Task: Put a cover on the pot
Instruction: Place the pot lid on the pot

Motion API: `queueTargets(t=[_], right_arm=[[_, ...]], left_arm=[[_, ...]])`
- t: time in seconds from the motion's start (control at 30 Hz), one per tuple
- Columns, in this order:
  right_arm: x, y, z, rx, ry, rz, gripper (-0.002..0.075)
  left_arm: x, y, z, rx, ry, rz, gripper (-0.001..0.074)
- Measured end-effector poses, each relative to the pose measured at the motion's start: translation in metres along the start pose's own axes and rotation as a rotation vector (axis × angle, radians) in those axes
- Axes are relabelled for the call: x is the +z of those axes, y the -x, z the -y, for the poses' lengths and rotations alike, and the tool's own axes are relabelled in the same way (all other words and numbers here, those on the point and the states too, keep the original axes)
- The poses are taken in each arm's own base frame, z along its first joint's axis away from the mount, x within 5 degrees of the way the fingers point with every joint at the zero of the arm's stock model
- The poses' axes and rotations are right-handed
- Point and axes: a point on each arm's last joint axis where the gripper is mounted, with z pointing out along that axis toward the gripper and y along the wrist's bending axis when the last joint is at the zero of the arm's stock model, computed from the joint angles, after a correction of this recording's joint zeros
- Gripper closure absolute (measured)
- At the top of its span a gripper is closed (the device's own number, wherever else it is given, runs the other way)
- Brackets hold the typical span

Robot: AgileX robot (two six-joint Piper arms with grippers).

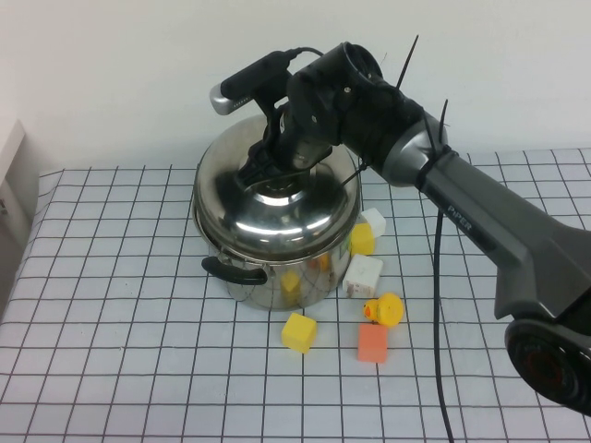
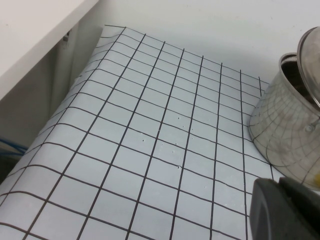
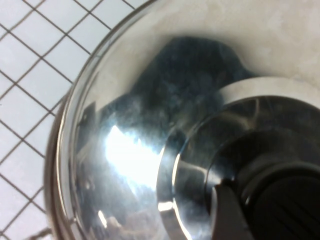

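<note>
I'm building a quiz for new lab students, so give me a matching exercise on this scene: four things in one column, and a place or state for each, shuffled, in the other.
Things:
1. lid
2. right end effector
3. rubber duck
4. left end effector

Places or states:
A. over bare grid cloth, beside the pot
B. at the black knob on the lid
C. on the pot, tilted
D. on the cloth between a white block and an orange block

Pairs: 1-C, 2-B, 3-D, 4-A
</note>
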Motion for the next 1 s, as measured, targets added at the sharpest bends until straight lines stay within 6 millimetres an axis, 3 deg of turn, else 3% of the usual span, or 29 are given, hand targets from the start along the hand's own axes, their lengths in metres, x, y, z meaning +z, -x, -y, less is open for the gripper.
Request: queueTargets(t=[0.63,0.87,1.0], right_arm=[[0.014,-0.006,-0.003,-0.009,0.018,-0.02,0.0372],[0.014,-0.006,-0.003,-0.007,0.021,-0.018,0.0225],[0.014,-0.005,-0.003,-0.007,0.021,-0.008,0.0203]], left_arm=[[0.0,0.0,0.0,-0.001,-0.001,0.0,0.0738],[0.0,0.0,0.0,-0.001,-0.001,0.0,0.0738],[0.0,0.0,0.0,-0.001,-0.001,0.0,0.0738]])
